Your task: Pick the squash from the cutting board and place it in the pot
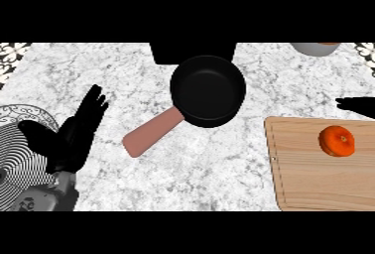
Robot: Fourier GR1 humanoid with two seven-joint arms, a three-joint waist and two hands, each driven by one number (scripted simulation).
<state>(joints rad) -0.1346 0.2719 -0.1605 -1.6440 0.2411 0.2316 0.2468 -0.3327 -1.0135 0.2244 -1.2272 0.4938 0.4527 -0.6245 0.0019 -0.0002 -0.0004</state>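
Observation:
An orange, round squash [338, 141] lies on the wooden cutting board [315, 183] at the right. The black pot [208, 90], shallow like a pan with a pinkish handle [152, 133], sits at the counter's middle, handle pointing down-left. My left hand [77, 131] rests open at the left, fingers straight and pointing up, well away from the pot. Only the dark fingertips of my right hand [356, 105] show at the right edge, just above the board and up-right of the squash, touching nothing.
A black-and-white striped plate [18, 149] lies at the left edge under my left forearm. A grey bowl [316, 47] stands at the top right. A black object [193, 52] sits behind the pot.

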